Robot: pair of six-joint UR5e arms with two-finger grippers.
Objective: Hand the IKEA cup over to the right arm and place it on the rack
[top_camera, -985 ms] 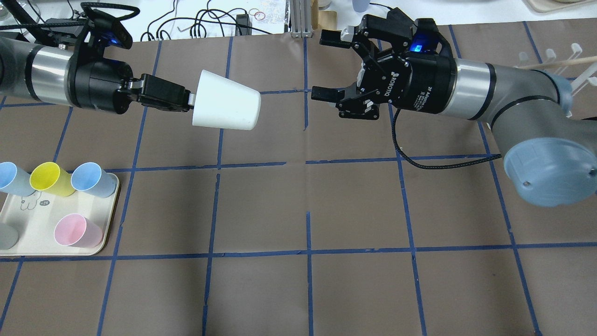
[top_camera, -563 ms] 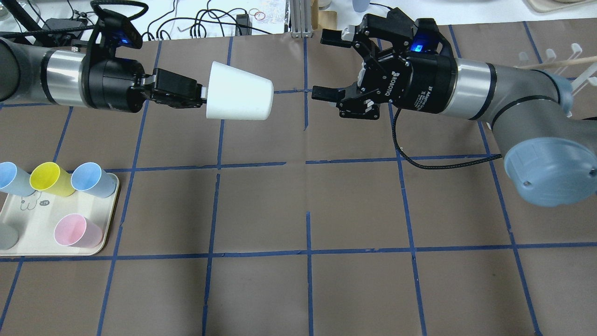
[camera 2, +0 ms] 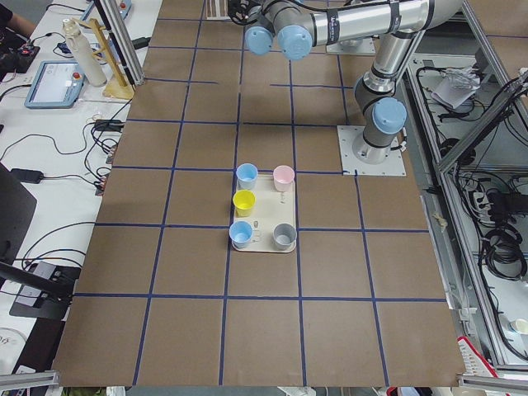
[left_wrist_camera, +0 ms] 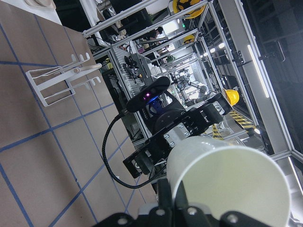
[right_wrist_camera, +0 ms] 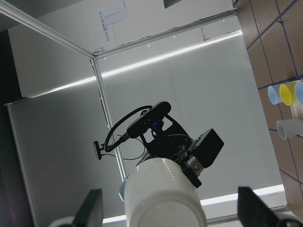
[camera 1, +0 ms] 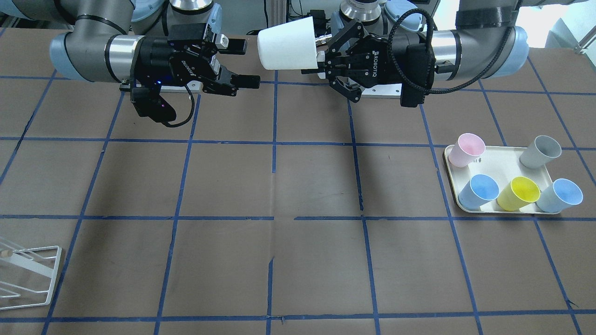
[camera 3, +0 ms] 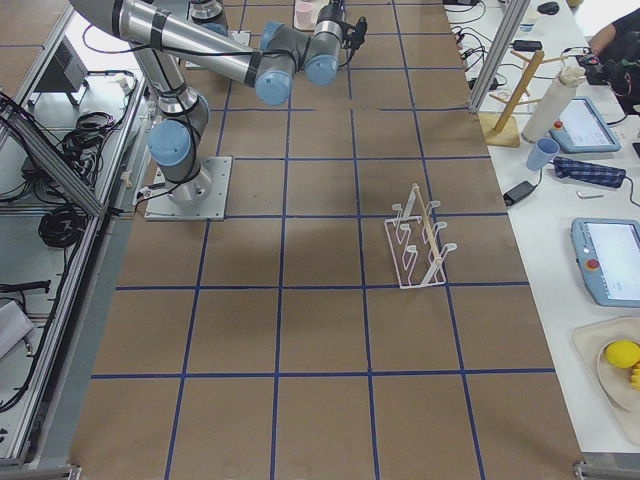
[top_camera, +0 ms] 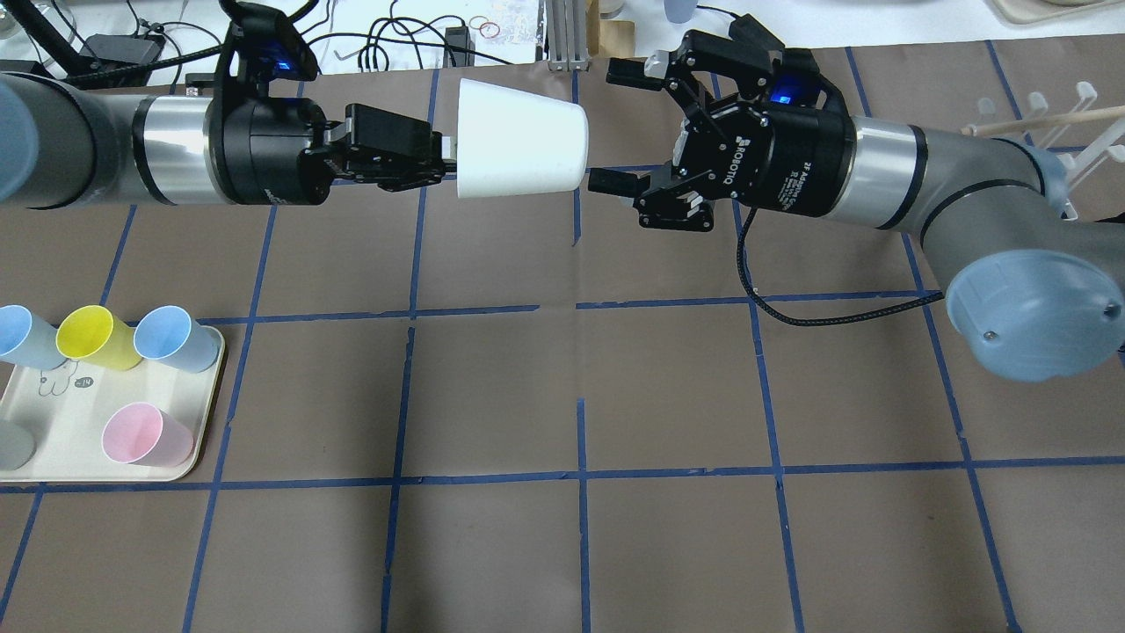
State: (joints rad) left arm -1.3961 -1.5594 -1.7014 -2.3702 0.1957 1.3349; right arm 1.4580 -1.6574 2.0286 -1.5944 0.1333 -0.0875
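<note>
The IKEA cup (top_camera: 523, 149) is almost white and lies sideways in the air, its base pointing at the right gripper. My left gripper (top_camera: 444, 163) is shut on its rim. The cup also shows in the front view (camera 1: 286, 43), the left wrist view (left_wrist_camera: 227, 184) and the right wrist view (right_wrist_camera: 163, 194). My right gripper (top_camera: 620, 127) is open and empty, its fingertips just short of the cup's base. In the right wrist view its fingers (right_wrist_camera: 92, 208) flank the cup. The white wire rack (top_camera: 1055, 114) stands at the far right, behind the right arm.
A cream tray (top_camera: 53, 440) at the front left holds two blue cups, a yellow cup (top_camera: 92, 336), a pink cup (top_camera: 141, 435) and a grey cup. Cables and clutter lie beyond the table's far edge. The rack also shows in the front view (camera 1: 28, 274).
My left arm has carried the cup to the right and a little higher, up to the right gripper's open fingers. The right arm has barely moved.
</note>
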